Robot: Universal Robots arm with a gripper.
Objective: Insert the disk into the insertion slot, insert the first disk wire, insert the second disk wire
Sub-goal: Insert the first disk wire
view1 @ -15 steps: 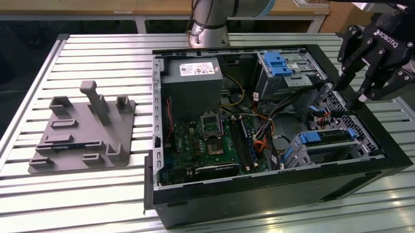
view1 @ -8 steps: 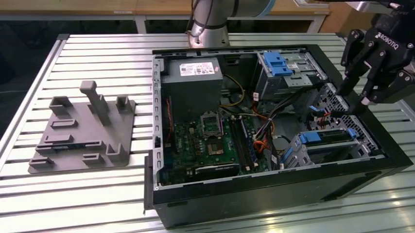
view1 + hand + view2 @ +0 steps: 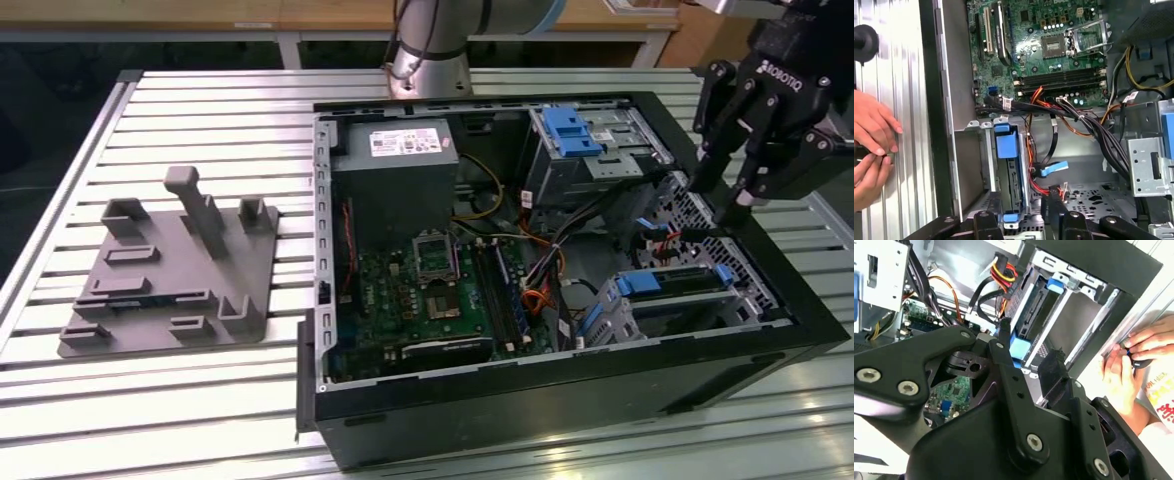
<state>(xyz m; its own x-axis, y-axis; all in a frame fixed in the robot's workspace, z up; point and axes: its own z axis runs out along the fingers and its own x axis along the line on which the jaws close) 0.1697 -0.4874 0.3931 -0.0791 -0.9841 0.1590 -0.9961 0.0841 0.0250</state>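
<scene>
Blue-framed disk (image 3: 1008, 172) stands on edge in the slot (image 3: 985, 170), at the corner of the case (image 3: 534, 410) on the exterior view's right; long axis parallel to the adjacent case wall. Gripper (image 3: 727, 200) hangs above it, jaws apart, empty. Wires (image 3: 1041, 186) crowd just beside the slot. A person's hands (image 3: 871, 135) are over the tabletop (image 3: 200, 400) outside that wall.

Bright blue plastic frames the flat silver disk (image 3: 1006, 145). The sheet-metal insertion slot (image 3: 985, 165) is plain grey. The flat motherboard (image 3: 1054, 30) is green, and the loose wire bundle (image 3: 1001, 272) is red, yellow and black. The ribbed metal bench (image 3: 200, 400) is pale grey, and the robot's pincer (image 3: 737, 205) is black.
</scene>
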